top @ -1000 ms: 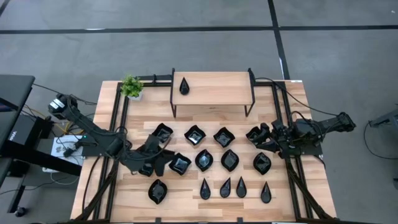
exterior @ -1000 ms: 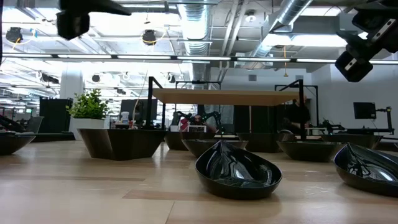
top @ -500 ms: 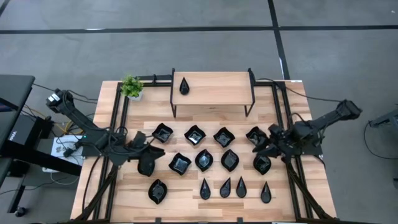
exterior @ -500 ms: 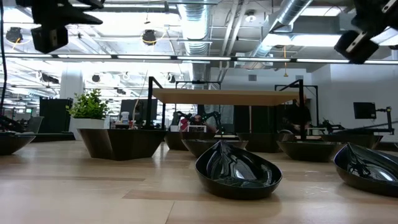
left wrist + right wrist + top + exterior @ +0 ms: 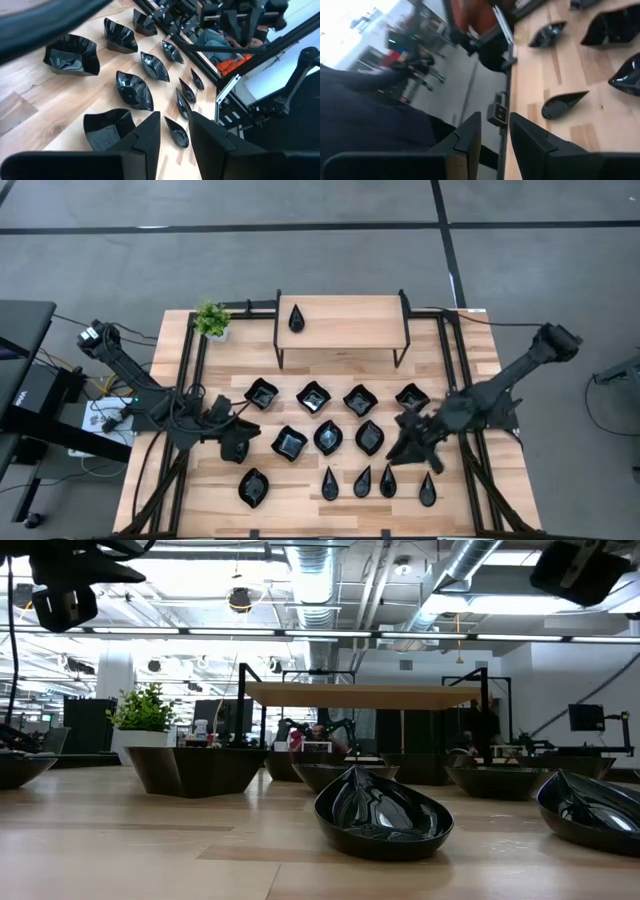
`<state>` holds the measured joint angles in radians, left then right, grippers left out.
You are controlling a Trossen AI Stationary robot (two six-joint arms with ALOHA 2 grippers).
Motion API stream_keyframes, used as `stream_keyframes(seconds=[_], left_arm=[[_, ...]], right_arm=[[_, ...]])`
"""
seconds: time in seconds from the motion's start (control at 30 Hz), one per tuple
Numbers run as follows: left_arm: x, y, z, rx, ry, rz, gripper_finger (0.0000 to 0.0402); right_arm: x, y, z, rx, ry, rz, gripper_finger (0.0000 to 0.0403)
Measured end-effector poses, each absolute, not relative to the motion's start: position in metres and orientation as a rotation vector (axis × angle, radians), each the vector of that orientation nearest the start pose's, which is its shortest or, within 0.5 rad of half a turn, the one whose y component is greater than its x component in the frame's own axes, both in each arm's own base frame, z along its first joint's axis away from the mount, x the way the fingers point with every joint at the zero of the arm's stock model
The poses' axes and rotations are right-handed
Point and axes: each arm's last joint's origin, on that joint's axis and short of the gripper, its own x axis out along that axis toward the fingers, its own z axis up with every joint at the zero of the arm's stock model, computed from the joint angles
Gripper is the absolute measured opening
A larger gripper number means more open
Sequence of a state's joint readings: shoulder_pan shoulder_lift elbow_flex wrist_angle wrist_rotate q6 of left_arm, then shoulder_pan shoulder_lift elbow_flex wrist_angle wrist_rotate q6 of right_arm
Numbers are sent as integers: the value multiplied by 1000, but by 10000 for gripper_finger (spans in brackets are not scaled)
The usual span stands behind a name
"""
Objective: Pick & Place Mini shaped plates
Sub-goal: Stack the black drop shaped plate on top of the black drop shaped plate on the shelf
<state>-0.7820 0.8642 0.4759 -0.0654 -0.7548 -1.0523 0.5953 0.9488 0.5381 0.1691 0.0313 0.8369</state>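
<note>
High view shows the right tool [image 5: 408, 442], empty and narrowly open, high over crowded mini plates [image 5: 369, 437]; it may knock neighbours if lowered.

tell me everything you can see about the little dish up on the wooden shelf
The teardrop plate is small, glossy and black, with its narrow tip pointing toward the table's far edge. It lies alone near the left end of the raised wooden shelf, which stands on dark metal legs. Nothing else touches it; both arms are away from it.
</note>
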Motion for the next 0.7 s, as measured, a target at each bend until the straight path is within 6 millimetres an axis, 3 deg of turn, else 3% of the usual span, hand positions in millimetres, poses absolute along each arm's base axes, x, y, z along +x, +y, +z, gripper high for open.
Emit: stream_keyframes(seconds=[0.4, 0.7], left_arm=[[131, -119, 231, -653, 317, 63, 103], [112, -117, 246, -606, 277, -66, 103]], right_arm=[[248, 155, 244, 652, 638, 320, 97], [295, 177, 241, 585, 754, 261, 97]])
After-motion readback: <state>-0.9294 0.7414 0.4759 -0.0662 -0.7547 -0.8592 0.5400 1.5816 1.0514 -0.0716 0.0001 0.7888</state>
